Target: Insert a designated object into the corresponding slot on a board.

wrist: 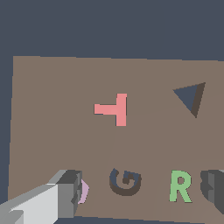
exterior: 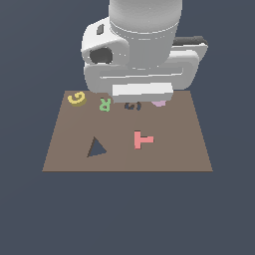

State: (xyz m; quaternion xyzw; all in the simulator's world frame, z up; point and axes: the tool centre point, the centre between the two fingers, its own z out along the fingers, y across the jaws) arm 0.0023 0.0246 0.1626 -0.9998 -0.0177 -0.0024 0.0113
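Yellow G block point(exterior: 77, 97) lies flat, letter inverted.

A flat, uniform slate-blue ground point(exterior: 127, 214) fills the exterior view on every side, with no seam, edge or horizon to separate floor from wall. The wrist view shows the same plain blue-grey field point(wrist: 112, 26). The light is even and diffuse, casting no clear shadows on this surface, which has no texture, pattern or marking
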